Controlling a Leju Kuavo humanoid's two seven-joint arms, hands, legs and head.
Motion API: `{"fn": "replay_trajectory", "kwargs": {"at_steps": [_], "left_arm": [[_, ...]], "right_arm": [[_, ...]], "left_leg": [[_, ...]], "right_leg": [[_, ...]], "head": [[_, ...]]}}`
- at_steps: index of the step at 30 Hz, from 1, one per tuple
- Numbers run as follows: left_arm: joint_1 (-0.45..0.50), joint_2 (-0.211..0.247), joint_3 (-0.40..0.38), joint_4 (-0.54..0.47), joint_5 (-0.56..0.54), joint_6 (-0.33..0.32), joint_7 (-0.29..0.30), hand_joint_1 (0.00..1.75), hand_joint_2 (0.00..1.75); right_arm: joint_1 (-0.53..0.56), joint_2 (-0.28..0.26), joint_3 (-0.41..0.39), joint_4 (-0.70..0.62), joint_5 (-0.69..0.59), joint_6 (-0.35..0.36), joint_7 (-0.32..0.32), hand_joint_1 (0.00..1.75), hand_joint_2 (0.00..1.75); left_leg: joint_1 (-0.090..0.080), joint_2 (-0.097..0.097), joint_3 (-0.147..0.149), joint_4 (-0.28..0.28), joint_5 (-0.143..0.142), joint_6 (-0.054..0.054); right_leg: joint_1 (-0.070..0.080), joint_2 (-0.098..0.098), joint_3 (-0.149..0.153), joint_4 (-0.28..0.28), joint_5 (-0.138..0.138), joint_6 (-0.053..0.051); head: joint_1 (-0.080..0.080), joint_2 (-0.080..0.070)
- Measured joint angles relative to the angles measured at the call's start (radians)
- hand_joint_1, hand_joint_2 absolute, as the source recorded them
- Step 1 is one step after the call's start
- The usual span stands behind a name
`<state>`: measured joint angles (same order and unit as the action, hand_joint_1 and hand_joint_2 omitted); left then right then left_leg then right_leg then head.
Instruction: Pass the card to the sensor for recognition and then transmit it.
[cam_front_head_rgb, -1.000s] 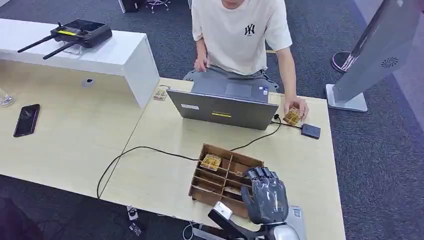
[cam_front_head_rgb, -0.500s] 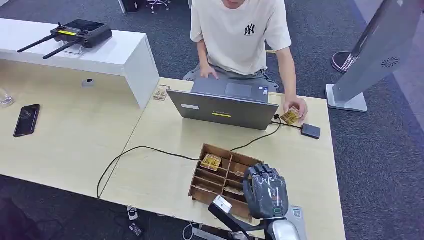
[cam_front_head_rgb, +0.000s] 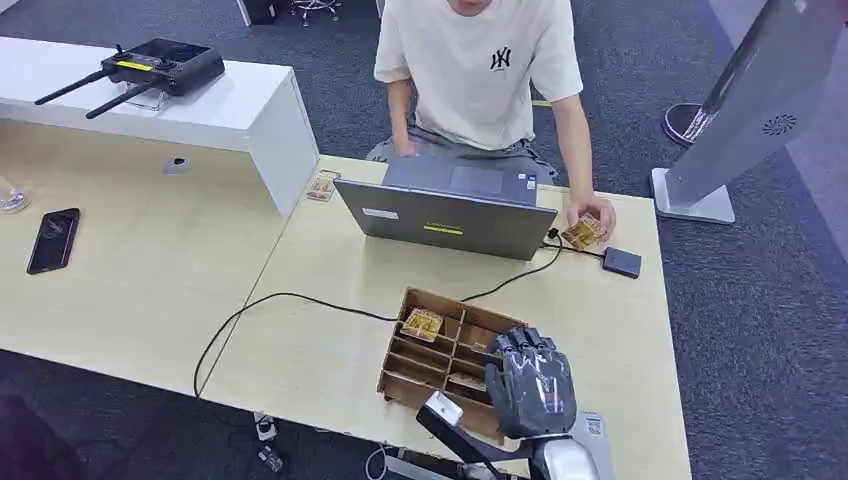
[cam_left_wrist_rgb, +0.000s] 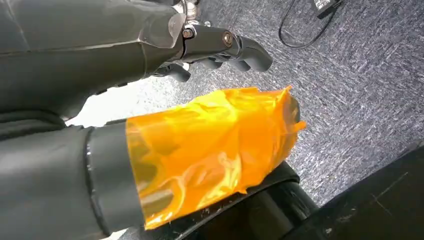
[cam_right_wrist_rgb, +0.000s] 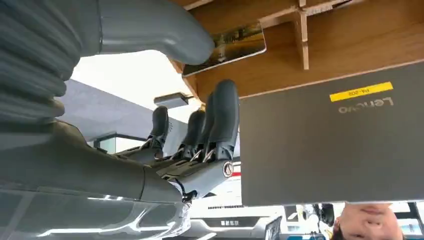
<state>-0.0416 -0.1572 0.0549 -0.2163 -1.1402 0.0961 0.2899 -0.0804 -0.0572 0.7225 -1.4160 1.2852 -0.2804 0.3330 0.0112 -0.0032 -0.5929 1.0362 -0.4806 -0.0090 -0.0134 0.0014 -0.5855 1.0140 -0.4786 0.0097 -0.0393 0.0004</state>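
Right robot hand (cam_front_head_rgb: 531, 385), fingers apart and empty, over the wooden box (cam_front_head_rgb: 415, 372), card (cam_front_head_rgb: 422, 324) in a far compartment.

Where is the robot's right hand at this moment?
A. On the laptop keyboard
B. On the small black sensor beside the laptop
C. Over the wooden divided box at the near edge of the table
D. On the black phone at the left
C: in the head view the right hand is over the right side of the wooden divided box, away from the laptop.
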Motion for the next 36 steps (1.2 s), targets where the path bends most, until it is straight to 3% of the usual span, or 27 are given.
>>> {"fn": "replay_trajectory", "kwargs": {"at_steps": [18, 23, 36], "left_arm": [[0.0, 0.0, 0.0, 0.0, -0.002, 0.0, 0.001, 0.0, 0.0], [0.0, 0.0, 0.0, 0.0, -0.005, 0.0, 0.002, 0.0, 0.0], [0.001, -0.001, 0.0, 0.0, -0.003, 0.0, 0.003, 0.0, 0.0]], "right_arm": [[-0.006, 0.015, -0.024, 0.021, -0.003, 0.026, 0.023, 0.96, 1.75], [-0.011, 0.025, -0.028, 0.036, -0.003, 0.035, 0.023, 1.06, 1.75], [-0.023, 0.035, -0.03, 0.05, 0.002, 0.062, 0.037, 1.05, 1.75]], "left_leg": [[0.0, 0.0, 0.0, 0.0, 0.0, 0.0], [0.0, 0.0, 0.0, 0.0, 0.0, 0.0], [0.0, 0.0, 0.0, 0.0, 0.0, 0.0]], "right_leg": [[0.0, 0.0, 0.0, 0.0, 0.0, 0.0], [0.0, 0.0, 0.0, 0.0, 0.0, 0.0], [0.0, 0.0, 0.0, 0.0, 0.0, 0.0]], "head": [[0.0, 0.0], [0.0, 0.0], [0.0, 0.0]]}}
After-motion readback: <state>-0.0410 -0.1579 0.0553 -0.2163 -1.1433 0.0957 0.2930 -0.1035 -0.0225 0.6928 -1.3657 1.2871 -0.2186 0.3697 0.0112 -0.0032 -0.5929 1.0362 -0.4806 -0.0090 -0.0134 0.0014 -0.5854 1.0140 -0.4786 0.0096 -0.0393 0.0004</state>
